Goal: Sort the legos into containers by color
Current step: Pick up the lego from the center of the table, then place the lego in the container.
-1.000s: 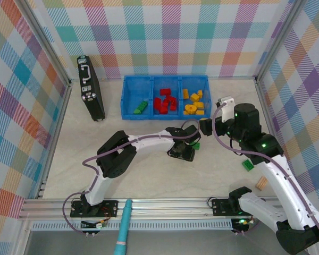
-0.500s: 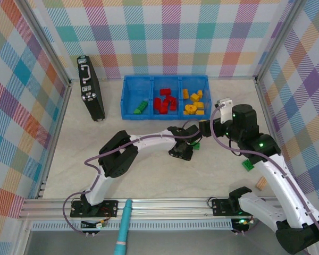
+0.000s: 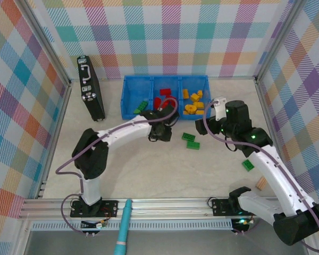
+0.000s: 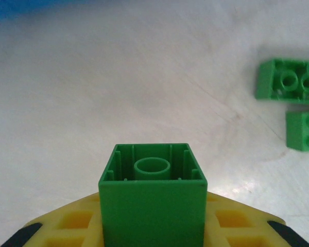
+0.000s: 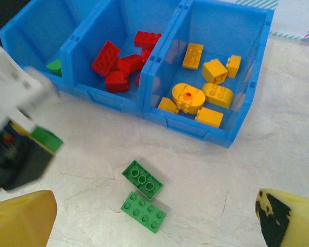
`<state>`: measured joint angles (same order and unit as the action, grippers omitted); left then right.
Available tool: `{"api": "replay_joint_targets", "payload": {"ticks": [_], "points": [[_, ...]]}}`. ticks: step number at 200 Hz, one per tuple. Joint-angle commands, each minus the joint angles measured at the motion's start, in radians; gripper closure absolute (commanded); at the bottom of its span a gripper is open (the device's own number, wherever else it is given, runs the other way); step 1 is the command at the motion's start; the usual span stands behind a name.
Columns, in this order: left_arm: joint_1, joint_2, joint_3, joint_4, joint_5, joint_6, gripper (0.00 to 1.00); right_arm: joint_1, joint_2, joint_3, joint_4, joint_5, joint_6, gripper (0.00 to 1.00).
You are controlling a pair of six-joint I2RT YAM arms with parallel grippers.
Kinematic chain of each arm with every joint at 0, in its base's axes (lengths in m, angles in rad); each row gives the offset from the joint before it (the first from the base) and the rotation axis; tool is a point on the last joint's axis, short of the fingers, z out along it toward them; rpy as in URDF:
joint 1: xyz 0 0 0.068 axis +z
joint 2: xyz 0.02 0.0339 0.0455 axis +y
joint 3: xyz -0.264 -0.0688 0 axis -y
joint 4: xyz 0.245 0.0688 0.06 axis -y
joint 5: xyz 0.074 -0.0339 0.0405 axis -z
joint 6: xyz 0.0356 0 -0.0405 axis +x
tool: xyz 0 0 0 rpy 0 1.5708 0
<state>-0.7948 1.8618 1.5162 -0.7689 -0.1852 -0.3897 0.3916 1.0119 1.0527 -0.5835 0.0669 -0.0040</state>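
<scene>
Clamping a green brick (image 4: pixel 152 193), the left gripper (image 3: pixel 160 131) is hovering just below the blue tray (image 3: pixel 125 95) at frame centre (right gripper (image 5: pixel 154 226) jaws are standing wide apart).

Bright blue three-compartment plastic tray (image 5: pixel 195 126): red studded plastic bricks (image 5: pixel 105 57) in the middle bin, yellow-orange studded plastic bricks (image 5: pixel 215 70) in the right bin. Three green studded plastic bricks (image 5: pixel 142 179) on the off-white, faintly marbled tabletop (image 5: pixel 247 164). Green square plastic brick (image 4: pixel 152 195) in front of yellow grid-patterned finger pads (image 4: pixel 232 221). Black rectangular case (image 3: pixel 90 87), silver fittings. Enclosure walls (image 3: pixel 170 37): pastel plaid, teal/orange/purple/yellow on white.
</scene>
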Motion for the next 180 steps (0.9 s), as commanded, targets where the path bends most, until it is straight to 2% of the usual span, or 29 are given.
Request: {"api": "replay_joint_targets", "payload": {"ticks": [1,42,82,133,180], "points": [[0.051,-0.046,0.007,-0.045,-0.092,0.094,0.77,-0.008,0.021,0.026,0.020,-0.017,0.010,0.01],[0.187,-0.064,0.015,0.034,-0.140,0.197,0.77,-0.014,0.083,0.023,0.026,-0.013,0.025,0.01],[0.310,0.022,0.083,0.159,-0.125,0.275,0.77,-0.016,0.111,0.023,0.031,-0.022,0.040,0.01],[0.374,0.194,0.189,0.255,-0.107,0.295,0.77,-0.016,0.113,0.049,0.030,-0.037,0.066,0.01],[0.390,0.252,0.193,0.295,-0.085,0.268,0.77,-0.016,0.100,0.029,0.043,-0.061,0.099,0.01]]}}
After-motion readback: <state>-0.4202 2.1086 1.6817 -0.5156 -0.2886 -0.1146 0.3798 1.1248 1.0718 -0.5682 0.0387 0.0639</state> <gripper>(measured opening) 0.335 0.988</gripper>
